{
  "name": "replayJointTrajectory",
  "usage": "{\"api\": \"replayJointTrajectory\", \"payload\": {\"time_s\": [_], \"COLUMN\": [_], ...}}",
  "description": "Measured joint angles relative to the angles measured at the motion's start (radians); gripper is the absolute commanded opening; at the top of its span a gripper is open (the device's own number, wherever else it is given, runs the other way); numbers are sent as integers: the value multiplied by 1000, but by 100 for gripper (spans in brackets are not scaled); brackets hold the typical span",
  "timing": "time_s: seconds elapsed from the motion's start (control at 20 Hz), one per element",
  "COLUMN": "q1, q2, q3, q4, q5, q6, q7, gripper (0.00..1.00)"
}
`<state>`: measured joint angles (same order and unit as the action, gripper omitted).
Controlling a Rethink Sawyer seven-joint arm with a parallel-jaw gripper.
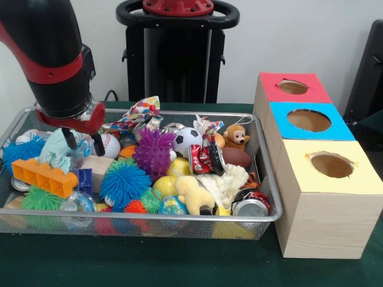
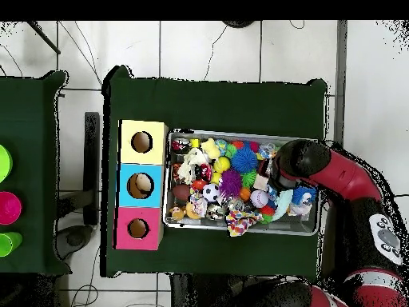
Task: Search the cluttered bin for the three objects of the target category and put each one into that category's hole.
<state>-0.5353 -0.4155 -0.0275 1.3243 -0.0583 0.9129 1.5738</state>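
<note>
The bin is a silver wire-mesh basket full of toys and shows in the overhead view too. My gripper hangs open in the bin's left end, its fingers at the right edge of a pale teal cloth toy, next to a baseball. Nothing is held. Three wooden boxes with holes stand right of the bin: red top, blue top, yellow top. In the overhead view my arm covers the bin's right end and hides the gripper.
The bin holds a purple spiky ball, a blue spiky ball, a soccer ball, a monkey plush, a brown football, crushed cans, a yellow plush and an orange block.
</note>
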Motion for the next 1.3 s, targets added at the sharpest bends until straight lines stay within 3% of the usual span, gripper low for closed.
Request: {"api": "replayJointTrajectory", "payload": {"time_s": [1.3], "q1": [-12], "q2": [10], "q3": [0], "q4": [2], "q5": [-14], "q6": [46], "q7": [0], "gripper": [100]}}
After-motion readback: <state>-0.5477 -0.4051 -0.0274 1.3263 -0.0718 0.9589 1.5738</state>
